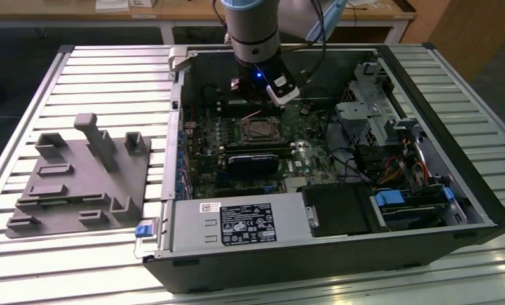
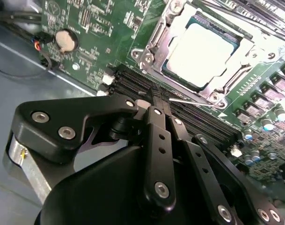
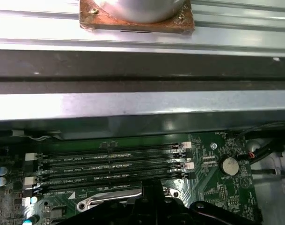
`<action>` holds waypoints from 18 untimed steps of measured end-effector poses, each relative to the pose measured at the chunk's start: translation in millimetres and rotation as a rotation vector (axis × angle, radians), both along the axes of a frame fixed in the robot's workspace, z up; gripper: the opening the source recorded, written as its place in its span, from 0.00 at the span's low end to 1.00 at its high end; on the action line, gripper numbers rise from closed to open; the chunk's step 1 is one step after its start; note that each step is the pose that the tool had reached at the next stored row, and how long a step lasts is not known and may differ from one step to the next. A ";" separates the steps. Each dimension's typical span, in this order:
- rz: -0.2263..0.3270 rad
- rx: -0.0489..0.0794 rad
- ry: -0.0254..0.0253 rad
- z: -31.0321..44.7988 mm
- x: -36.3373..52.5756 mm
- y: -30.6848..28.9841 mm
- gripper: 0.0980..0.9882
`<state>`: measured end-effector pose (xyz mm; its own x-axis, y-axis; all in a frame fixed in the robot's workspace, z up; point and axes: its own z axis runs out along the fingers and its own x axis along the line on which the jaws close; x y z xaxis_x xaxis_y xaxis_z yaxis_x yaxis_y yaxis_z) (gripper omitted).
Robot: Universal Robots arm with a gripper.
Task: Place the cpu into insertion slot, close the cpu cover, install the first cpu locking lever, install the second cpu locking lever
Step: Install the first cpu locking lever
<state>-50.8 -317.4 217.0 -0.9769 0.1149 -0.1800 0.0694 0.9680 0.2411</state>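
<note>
Nearest in the exterior view is the dark wall of the open computer case [image 1: 320, 267], which lies on the slatted tabletop [image 1: 108, 70]. A grey tray [image 1: 66, 190] sits apart on the exterior view's left. Just inside the wall is the white-labelled power supply box [image 1: 235, 225], and beyond it a long black card [image 1: 252, 166]. Next comes the insertion slot [image 1: 261, 130] on the green board. In the second wrist view the cpu [image 2: 203, 49] sits in that slot, its pale face showing through the window of the cpu cover [image 2: 155, 42], which lies flat around it. Just past the slot the arm [image 1: 254, 38] holds the gripper [image 2: 161, 96] low over the memory slots [image 2: 128, 82]. Its black fingers [image 2: 156, 140] are pressed together. Their tips are right beside a thin metal lever [image 2: 186, 100] that runs between the memory slots and the cover, though they do not pinch it. Farther off on the board is a coin battery [image 2: 66, 41].
</note>
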 end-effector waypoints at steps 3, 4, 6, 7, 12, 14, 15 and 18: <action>-0.055 0.000 0.0000 -1.5 0.0 0.0 0.01; -0.073 0.000 -0.0001 -1.9 0.0 0.0 0.01; -0.095 0.000 -0.0002 -2.3 -0.8 0.3 0.01; -0.101 0.000 -0.0002 -2.4 -1.8 0.9 0.01; -0.124 0.000 -0.0003 -2.9 -5.0 4.0 0.01; -0.138 0.000 -0.0003 -3.2 -5.2 4.9 0.01; -0.146 0.000 -0.0003 -3.4 -5.2 5.2 0.01; -0.168 0.000 -0.0006 -3.9 -5.9 6.5 0.01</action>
